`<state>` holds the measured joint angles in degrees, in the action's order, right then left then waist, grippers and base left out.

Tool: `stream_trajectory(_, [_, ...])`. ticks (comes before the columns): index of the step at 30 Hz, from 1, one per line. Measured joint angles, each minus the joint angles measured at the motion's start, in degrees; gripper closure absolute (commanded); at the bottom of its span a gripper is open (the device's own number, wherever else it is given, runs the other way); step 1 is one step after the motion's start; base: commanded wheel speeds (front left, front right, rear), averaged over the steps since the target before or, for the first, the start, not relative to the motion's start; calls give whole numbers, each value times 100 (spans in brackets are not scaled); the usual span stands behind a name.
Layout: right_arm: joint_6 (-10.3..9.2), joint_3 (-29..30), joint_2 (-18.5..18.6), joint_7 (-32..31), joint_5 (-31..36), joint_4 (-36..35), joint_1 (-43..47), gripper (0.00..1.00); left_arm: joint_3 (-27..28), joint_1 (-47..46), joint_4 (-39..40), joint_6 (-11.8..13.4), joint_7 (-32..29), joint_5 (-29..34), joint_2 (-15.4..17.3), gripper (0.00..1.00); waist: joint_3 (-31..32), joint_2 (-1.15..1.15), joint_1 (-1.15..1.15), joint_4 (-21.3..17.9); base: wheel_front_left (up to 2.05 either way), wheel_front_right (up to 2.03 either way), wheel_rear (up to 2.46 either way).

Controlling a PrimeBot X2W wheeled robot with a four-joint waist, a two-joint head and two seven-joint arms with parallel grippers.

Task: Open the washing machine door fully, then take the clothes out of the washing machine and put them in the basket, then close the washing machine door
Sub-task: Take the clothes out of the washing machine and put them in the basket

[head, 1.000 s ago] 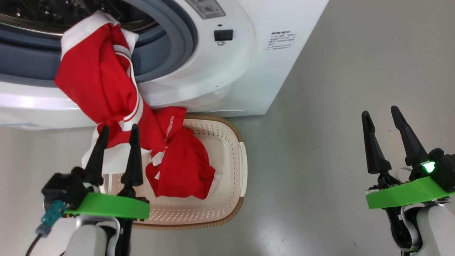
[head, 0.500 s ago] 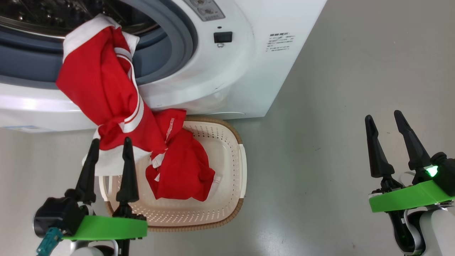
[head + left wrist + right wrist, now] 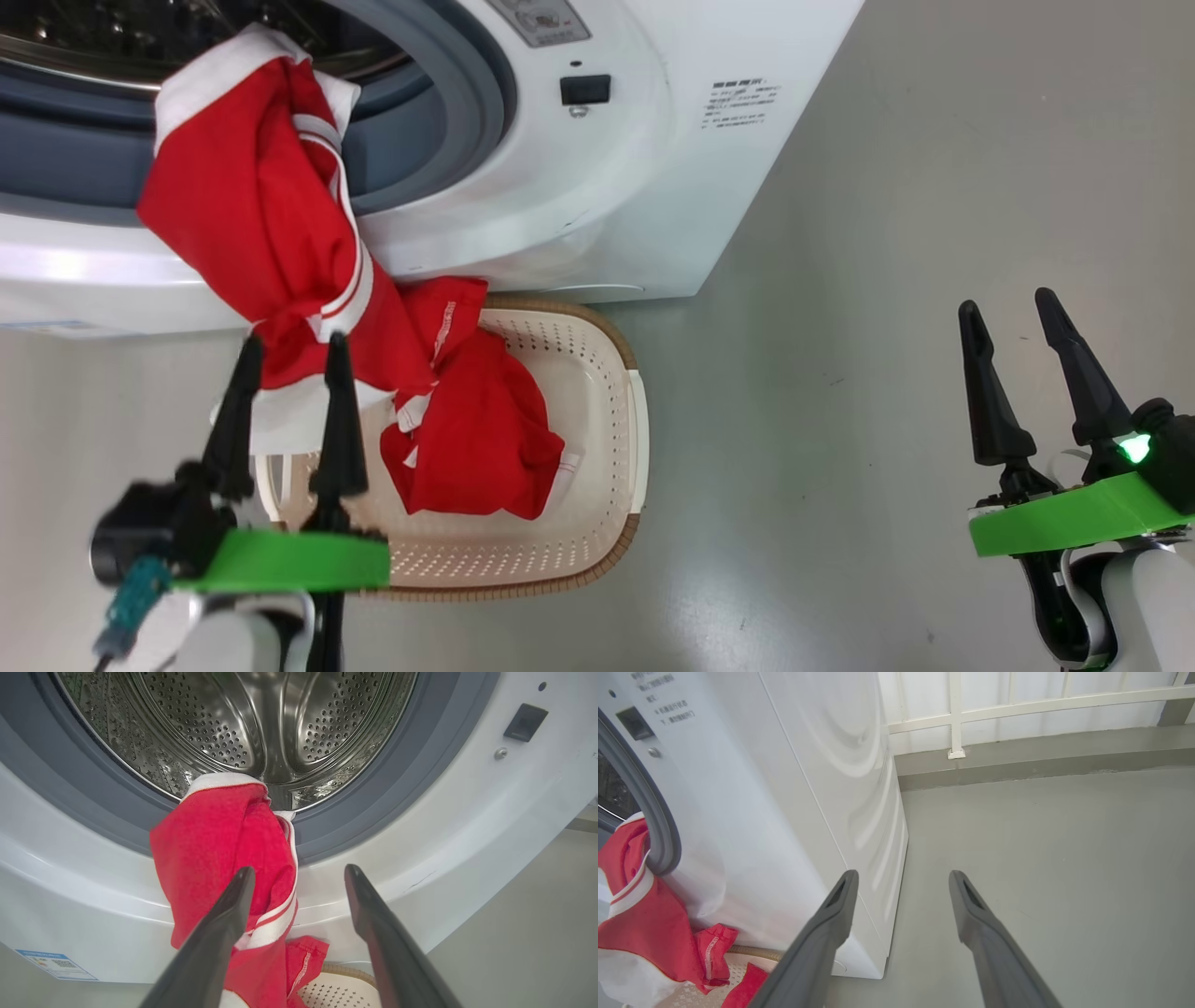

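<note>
A red garment with white trim hangs out of the washing machine over the grey-blue gasket, its lower end reaching into the basket. More red fabric lies inside the basket. My left gripper is open just in front of the hanging garment's lower part, holding nothing. In the left wrist view the steel drum is behind the red garment, and the left gripper stands open. My right gripper is open over bare floor at the right. The door is out of view.
The grey floor stretches to the right of the machine. A white railing and a low kerb run along the far side in the right wrist view. The machine's white side panel stands left of the right gripper.
My left gripper drew back and down from the hanging garment, then rose slightly, staying open. The right gripper shifted slightly. The garment has not moved.
</note>
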<state>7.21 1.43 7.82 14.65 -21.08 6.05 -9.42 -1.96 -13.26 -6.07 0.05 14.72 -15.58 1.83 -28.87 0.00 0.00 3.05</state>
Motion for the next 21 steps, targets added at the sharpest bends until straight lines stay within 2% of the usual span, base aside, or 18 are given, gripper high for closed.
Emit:
stream_trajectory(10, [0,-42,-1,-1,0,-41,-96,0,29,-1428,-923,18,0,348,-10,0,-234,0,0,-30,0,0,0])
stream_trajectory(21, [0,-265,-70,0,0,-37,-279,0,635,-2844,-2468,73,0,1000,19,0,-417,0,0,-387,0,0,0])
